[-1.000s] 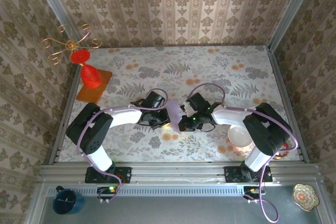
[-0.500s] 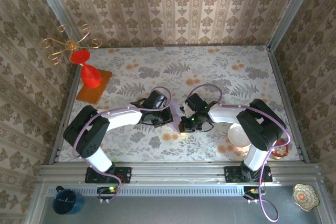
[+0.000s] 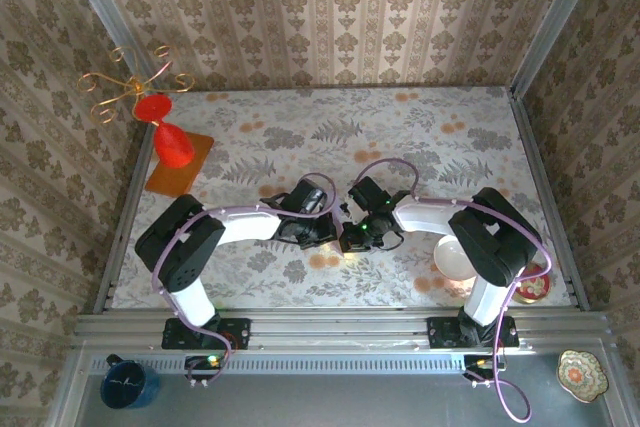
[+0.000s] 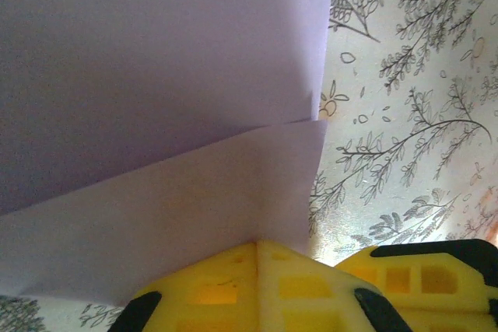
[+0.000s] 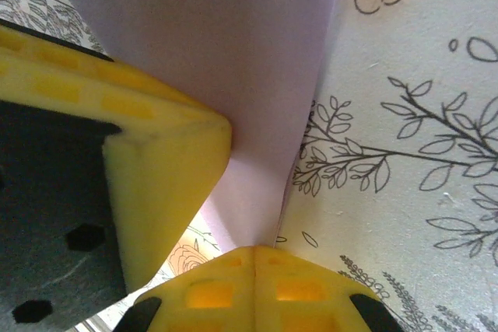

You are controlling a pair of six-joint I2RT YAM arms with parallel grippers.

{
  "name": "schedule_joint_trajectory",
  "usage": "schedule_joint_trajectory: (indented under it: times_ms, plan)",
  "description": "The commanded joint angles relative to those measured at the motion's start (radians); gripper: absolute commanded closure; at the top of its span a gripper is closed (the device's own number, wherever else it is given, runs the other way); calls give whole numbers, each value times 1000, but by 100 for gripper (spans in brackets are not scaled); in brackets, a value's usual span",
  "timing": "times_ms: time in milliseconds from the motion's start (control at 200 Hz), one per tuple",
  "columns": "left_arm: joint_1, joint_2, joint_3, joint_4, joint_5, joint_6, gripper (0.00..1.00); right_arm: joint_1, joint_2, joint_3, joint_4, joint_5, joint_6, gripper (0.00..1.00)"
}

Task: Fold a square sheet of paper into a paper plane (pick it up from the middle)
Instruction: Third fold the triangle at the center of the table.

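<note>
**Inspector:** Where is the sheet, and in what condition?

**Assessor:** The square sheet of paper (image 4: 156, 75) is lying flat and doubled over, with two lilac layers meeting along a slanted edge. It rests on the middle of the table (image 3: 400, 127), between the two wrists.

**Inspector:** And the grips?

**Assessor:** The left gripper (image 4: 257, 248) is pinched tight on the edge of the lower layer. The right gripper (image 5: 254, 251) is likewise clamped on a narrow tip of the fold.

**Inspector:** What do you recommend for the crease?

**Assessor:** In my judgement, line the edges up before pressing and hold both pinches firm. Draw the paper taut without pulling the hands apart, because paper this thin may slip or tear.
</note>
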Motion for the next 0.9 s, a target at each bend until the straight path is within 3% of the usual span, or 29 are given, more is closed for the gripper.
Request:
schedule_joint_trajectory:
  times_ms: [0,235,440,655,895]
  plan:
    - [16,14,-32,13,4,9,92,17,67,-20,-150,134,-20,100]
    - [107,-12,-113,95,36,63,92,23,99,-28,-241,245,-28,100]
    - [246,-27,-190,193,107,124,90,23,116,-40,-240,263,-13,100]
    - [413,-66,-170,91,122,231,90,21,115,-40,-236,262,-2,100]
    - [389,-174,-131,17,112,223,90,19,20,-21,-141,148,24,100]
